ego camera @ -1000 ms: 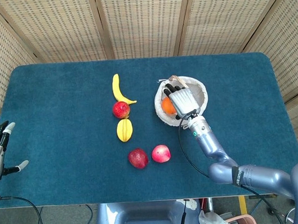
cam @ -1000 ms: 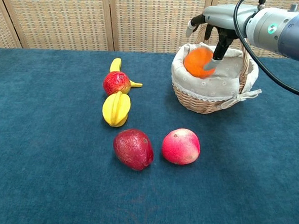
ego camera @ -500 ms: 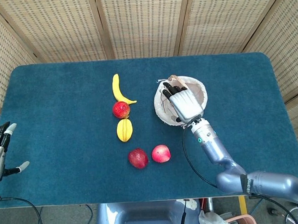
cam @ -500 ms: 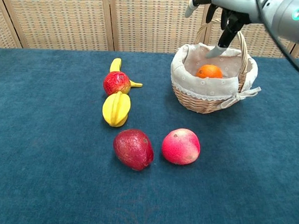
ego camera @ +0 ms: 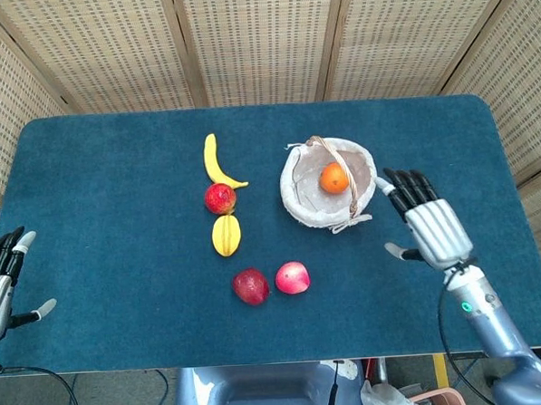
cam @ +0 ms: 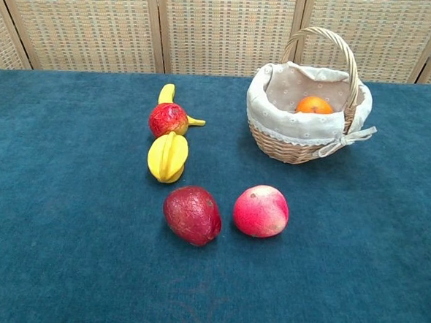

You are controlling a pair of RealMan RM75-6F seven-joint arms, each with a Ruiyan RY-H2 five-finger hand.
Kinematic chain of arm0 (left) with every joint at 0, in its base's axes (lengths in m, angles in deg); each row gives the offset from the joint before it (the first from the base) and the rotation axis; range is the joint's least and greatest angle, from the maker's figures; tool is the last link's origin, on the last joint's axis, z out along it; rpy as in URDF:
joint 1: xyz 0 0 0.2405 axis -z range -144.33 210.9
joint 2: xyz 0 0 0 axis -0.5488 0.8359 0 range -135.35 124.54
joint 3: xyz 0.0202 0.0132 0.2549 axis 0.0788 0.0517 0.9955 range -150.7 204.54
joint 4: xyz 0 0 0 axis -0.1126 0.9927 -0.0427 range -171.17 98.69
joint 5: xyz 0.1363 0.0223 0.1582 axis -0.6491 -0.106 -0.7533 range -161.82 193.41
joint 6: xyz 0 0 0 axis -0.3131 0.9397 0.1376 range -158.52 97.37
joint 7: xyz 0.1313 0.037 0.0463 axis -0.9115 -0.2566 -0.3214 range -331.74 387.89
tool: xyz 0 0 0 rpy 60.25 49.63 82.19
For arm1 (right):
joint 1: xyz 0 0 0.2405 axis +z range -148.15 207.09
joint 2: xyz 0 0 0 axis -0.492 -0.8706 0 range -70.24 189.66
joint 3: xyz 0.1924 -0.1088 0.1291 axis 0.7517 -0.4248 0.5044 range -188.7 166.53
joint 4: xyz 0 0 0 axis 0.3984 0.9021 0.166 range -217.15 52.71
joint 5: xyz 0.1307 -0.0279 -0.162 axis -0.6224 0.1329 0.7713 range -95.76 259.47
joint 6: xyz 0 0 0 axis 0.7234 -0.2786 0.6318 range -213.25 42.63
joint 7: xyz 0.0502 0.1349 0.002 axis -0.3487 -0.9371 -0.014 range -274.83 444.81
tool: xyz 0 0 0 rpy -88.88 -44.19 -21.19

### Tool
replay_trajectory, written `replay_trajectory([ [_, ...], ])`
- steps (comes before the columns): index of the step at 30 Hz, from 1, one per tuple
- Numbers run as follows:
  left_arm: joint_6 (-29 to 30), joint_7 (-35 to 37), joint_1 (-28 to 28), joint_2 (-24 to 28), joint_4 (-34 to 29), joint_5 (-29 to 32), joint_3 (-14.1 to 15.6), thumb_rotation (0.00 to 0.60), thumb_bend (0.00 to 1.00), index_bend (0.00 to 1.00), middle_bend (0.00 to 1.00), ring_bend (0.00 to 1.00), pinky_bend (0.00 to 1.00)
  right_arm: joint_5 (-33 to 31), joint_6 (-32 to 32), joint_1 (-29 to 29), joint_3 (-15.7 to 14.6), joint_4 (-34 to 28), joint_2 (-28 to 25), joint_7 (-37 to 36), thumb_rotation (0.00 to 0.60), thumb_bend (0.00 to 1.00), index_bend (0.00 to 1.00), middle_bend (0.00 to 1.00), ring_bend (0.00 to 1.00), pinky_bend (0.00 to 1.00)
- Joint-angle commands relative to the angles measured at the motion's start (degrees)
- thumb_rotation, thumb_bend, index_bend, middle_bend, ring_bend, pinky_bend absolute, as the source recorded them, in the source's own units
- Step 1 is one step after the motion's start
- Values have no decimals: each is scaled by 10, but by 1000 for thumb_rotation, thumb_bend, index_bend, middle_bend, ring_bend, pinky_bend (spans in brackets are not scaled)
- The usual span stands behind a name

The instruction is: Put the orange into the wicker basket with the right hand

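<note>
The orange [ego camera: 334,177] [cam: 314,105] lies inside the cloth-lined wicker basket [ego camera: 299,201] [cam: 304,141], which has an arched handle. My right hand [ego camera: 429,226] hovers to the right of the basket with fingers spread and nothing in it; the chest view shows only a blurred fingertip of it at its right edge. At the table's left edge my left hand [ego camera: 1,282] is open and empty.
A banana [ego camera: 216,161], a red apple [ego camera: 219,198] and a yellow starfruit [ego camera: 225,235] lie in a line left of the basket. In front of them sit a dark red fruit [ego camera: 250,286] and a pink-red apple [ego camera: 293,277]. The tabletop [ego camera: 108,211] is blue cloth.
My right hand let go of the orange, which dropped into the basket. The hand then rose and drew back to the right, away from the basket. The left hand stayed put.
</note>
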Motion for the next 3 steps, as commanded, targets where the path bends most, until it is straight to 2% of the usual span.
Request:
replay_trajectory([
  [1, 9, 5, -6, -9, 15, -8, 4, 600, 0, 0, 0, 0, 0, 17, 43, -70, -48, 24, -20, 4, 600, 0, 0, 0, 0, 0],
  [3, 13, 10, -7, -15, 25, -13, 5, 600, 0, 0, 0, 0, 0, 12, 49, -90, -58, 31, -18, 10, 600, 0, 0, 0, 0, 0],
])
